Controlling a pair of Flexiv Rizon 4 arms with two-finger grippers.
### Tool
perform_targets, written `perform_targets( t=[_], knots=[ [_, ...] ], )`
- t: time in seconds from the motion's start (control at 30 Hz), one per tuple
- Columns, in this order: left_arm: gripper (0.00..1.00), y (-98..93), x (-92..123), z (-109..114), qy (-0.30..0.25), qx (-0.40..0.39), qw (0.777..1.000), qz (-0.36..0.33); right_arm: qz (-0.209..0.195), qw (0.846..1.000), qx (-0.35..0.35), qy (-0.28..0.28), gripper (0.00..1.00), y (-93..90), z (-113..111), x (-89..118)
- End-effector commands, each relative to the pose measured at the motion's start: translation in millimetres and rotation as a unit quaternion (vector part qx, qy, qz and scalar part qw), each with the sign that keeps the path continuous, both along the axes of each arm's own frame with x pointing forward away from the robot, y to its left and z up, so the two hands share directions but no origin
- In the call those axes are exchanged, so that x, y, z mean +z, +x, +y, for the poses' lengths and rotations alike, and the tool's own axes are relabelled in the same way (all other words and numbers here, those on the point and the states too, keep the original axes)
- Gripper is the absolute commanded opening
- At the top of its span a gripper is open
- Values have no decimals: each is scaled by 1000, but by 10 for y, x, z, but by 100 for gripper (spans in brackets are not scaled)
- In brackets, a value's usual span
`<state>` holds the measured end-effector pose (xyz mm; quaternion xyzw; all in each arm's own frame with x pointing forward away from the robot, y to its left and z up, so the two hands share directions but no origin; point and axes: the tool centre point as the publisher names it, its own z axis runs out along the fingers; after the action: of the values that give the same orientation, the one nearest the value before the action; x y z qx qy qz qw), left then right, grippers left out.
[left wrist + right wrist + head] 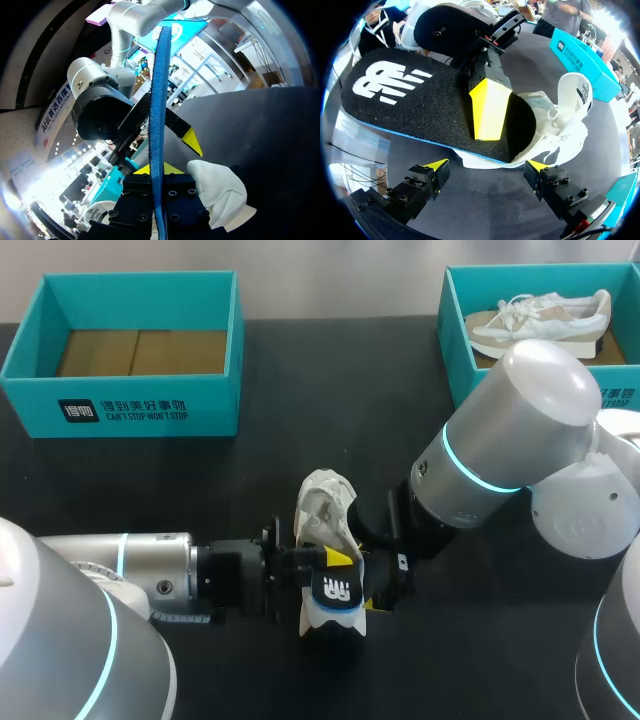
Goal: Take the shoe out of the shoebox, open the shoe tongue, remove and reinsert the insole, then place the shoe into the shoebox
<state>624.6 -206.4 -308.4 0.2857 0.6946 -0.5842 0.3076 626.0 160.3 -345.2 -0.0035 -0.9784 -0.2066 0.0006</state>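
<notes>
Shoe (325,502): white, on the black table (300,390) at mid-table, between the two arms, outside both boxes; table surface dark, matte.
Left shoebox (130,410): teal, at the far left, brown cardboard lining its floor.
Right shoebox (455,330): teal, at the far right; a second pale shoe (540,320) lies inside it.
Left arm (150,565) comes in low across the near edge; right arm (500,450) bends in from the right, over the shoe's far side.
Insole (335,590): black top, blue underside; one end meets the shoe's opening, the rest sticks out toward the near edge.
Left gripper (157,169): clenched on the insole, a yellow finger flat on its top face.
Right gripper (486,165): jaws released, spread wide, just beside shoe and insole, touching neither.
</notes>
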Motion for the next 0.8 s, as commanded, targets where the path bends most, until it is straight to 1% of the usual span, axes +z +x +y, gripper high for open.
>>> perform_targets(
  t=[0.03,0.33,0.6,0.8],
  knots=[
    [0,39,-56,29,-6,-13,1000,-10,-1,1000,0,0,100,-12,-5,-5],
    [0,86,-201,18,4,-28,999,-40,-1,1000,0,0,100,-12,-5,-5],
    [0,171,-258,-40,9,-14,998,-64,-1,1000,0,0,100,-12,-5,-5],
    [0,251,-374,-43,21,-1,997,-68,-1,1000,0,0,100,-12,-5,-5]
  ],
)
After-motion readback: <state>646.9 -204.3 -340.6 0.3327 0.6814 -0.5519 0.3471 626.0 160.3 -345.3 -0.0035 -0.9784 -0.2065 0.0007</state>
